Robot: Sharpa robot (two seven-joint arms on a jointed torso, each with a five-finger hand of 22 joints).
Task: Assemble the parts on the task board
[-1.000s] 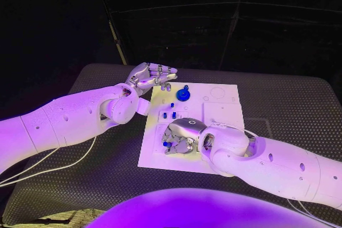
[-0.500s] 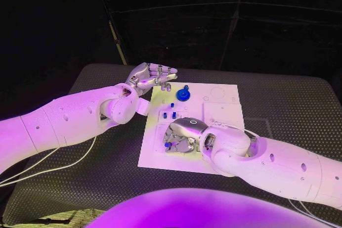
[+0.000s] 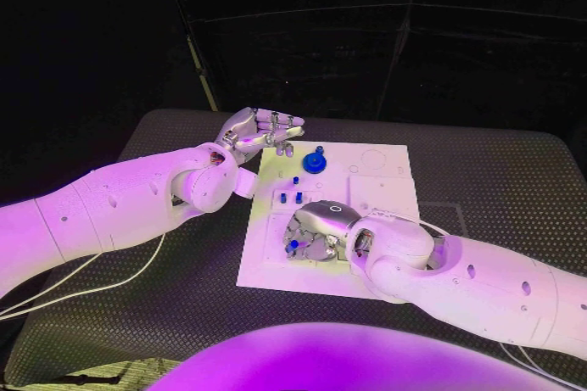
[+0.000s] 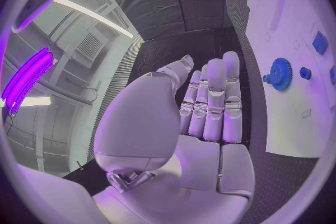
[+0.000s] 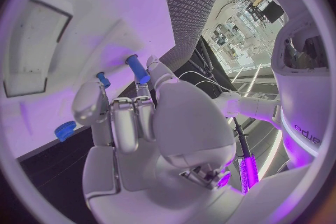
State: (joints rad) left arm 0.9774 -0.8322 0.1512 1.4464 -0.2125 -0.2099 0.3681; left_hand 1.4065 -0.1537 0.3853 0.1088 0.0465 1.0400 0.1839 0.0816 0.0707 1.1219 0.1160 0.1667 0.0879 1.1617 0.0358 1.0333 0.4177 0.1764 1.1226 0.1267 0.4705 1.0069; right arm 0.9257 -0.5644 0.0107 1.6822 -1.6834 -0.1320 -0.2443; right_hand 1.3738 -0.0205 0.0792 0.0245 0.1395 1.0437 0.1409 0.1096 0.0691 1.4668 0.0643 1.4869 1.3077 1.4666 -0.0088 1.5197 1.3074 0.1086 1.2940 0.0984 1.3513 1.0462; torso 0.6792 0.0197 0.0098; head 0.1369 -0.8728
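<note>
Black table point(image 3: 489, 179): right robot hand point(image 3: 313, 235) pinches blue peg point(image 5: 137, 69), upright.

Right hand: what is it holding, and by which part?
The right hand pinches a small blue peg by its lower end between fingertips, above the task board.

Black textured table point(image 3: 489, 179), pale cables point(image 3: 74, 293) trailing across its near-left part

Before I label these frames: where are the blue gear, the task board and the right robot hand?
blue gear point(image 3: 315, 162): head view, its toothed disc.
task board point(image 3: 389, 196): head view, bare white plate.
right robot hand point(image 3: 313, 235): head view, its back.
</note>
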